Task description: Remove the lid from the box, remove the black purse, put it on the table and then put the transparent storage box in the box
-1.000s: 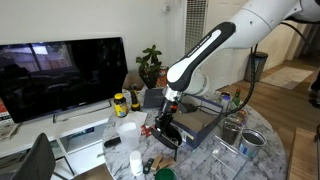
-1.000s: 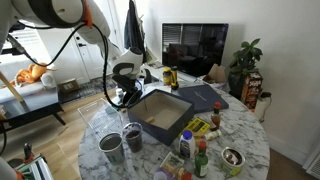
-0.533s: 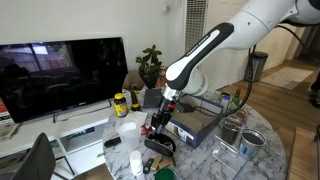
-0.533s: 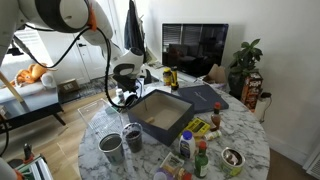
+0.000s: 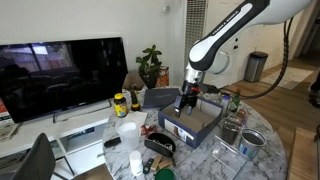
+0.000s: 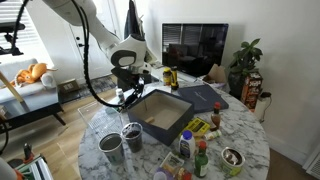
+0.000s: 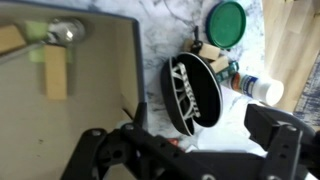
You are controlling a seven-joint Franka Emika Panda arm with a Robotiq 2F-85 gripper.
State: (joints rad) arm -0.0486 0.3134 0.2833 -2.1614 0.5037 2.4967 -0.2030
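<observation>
Marble table (image 7: 172,24) is carrying the black purse (image 7: 195,92), lying just beside the box (image 7: 137,70); the gripper (image 7: 188,146) is hovering with fingers (image 7: 283,142) spread wide, holding nothing; the purse is looking soft and light, likely wanting a pinch across its middle.

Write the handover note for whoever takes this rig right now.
Claw: open, empty, raised above the box edge on the purse side.
Lid: off, lying on the table beside the box.
Black purse: out, on the table next to the box.
Done: lid off, purse out and set down.
Left: put the transparent storage box into the box; it is on the table near the cans.
</observation>
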